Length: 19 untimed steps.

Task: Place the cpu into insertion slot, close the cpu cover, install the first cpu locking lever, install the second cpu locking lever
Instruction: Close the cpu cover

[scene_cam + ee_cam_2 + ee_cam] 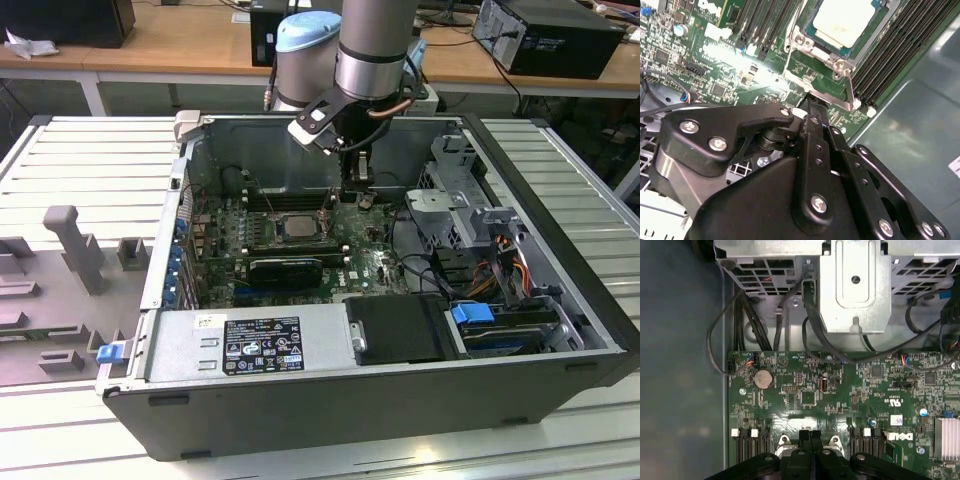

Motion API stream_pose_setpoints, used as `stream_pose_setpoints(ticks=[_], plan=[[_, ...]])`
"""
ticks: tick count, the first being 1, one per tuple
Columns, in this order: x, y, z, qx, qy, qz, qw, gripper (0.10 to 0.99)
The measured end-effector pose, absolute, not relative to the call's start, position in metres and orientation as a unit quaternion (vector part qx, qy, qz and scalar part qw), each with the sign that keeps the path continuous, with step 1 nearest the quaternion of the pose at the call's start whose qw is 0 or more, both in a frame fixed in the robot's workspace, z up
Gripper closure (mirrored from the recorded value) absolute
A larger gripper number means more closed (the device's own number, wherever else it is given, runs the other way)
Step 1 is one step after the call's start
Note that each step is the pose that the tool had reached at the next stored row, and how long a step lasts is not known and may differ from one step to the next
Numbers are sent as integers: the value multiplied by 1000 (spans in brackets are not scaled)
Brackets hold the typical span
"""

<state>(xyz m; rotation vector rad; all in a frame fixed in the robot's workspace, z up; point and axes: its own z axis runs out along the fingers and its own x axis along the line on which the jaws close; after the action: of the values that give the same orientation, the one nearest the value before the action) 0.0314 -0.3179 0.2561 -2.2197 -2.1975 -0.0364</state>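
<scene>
A ribbed, pale grey tabletop is seen in the exterior view. An open computer case is laid on it, with a grey moulded fixture set just beside, at the exterior view's left.

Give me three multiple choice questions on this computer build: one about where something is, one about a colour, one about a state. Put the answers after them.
1. Where does the cpu lie?
A) on the table outside
B) in the insertion slot
C) on top of the black power supply

2. What colour is the circuit board?
A) red
B) white
C) green

3. How is the computer case?
A) open, its inside exposed
B) shut by a side panel
C) standing upright

Answers:
1 B: in the second wrist view its pale top sits inside the socket's metal rim.
2 C: green shows between the parts in both wrist views.
3 A: the exterior view looks straight in at the board.
</scene>
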Motion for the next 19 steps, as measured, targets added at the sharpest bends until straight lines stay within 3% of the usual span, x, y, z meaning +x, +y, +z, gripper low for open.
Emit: stream_pose_setpoints(ticks=[19], plan=[[21,-318,256,-711,-703,-12,9,980]])
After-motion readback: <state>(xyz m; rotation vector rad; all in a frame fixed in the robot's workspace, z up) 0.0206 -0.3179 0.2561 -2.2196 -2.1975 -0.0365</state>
